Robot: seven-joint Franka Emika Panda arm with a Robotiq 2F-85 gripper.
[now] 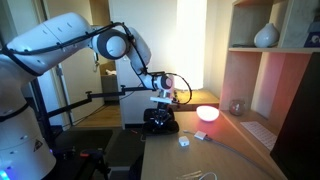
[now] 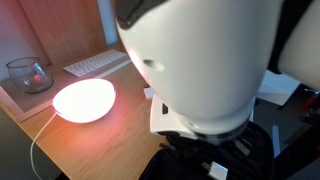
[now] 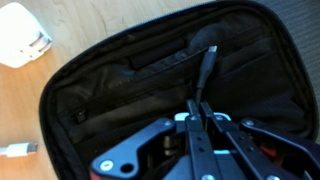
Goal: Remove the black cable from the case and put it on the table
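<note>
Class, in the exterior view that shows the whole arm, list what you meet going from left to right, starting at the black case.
black case → small white block → glowing lamp → glass bowl → white vase

1. Dim room overall. Light comes from the glowing lamp (image 1: 207, 113) and a blown-out bright panel (image 1: 186, 40) behind the arm.
2. The lamp puts a pink-orange cast on the table (image 2: 60, 140); its core is clipped in both exterior views.
3. In an exterior view the white arm housing (image 2: 200, 60) fills much of the frame, out of focus.
4. Wrist view is soft. The case (image 3: 90, 110) interior is underexposed, the black cable (image 3: 206, 75) is low-contrast against it, and the white block (image 3: 22, 35) is nearly clipped.
</note>
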